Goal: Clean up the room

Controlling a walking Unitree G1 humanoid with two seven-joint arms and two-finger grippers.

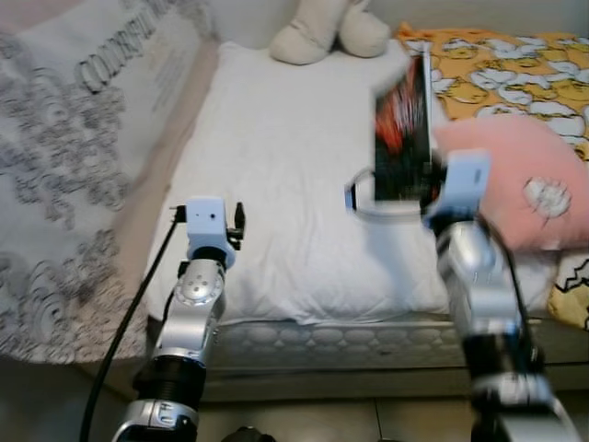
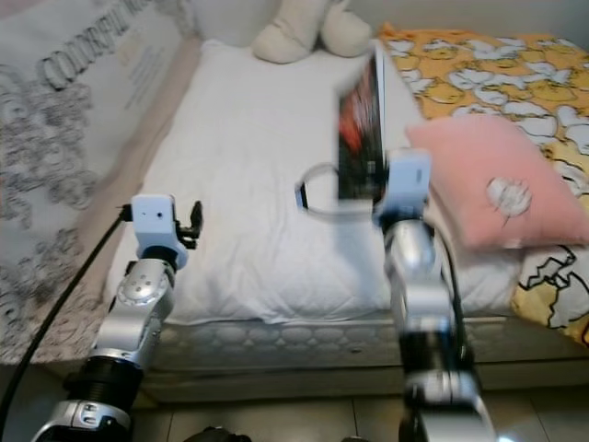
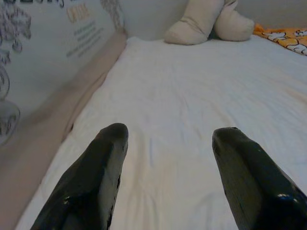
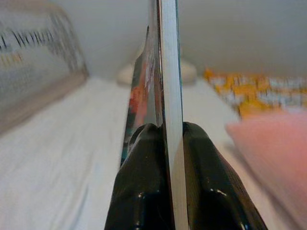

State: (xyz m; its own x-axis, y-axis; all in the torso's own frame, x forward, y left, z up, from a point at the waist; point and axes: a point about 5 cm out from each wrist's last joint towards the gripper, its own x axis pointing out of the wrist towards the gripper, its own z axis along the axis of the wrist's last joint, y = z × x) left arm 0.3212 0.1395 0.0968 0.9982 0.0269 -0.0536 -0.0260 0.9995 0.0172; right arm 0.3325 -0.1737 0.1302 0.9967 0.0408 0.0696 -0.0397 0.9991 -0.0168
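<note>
Right claw (image 4: pixel 165 143) clamped on thin book (image 1: pixel 403 138), held upright on edge over white bed (image 1: pixel 276 175), left of pink pillow (image 1: pixel 525 175). Stiff, light, probably slick-covered; best pinched near spine. Left claw (image 3: pixel 168 158) spread apart, near bed edge.

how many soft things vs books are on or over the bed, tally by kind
pink pillow: 1
cream plush toy: 1
yellow duck-print blanket: 1
book, held upright in the right gripper: 1
total: 4
</note>
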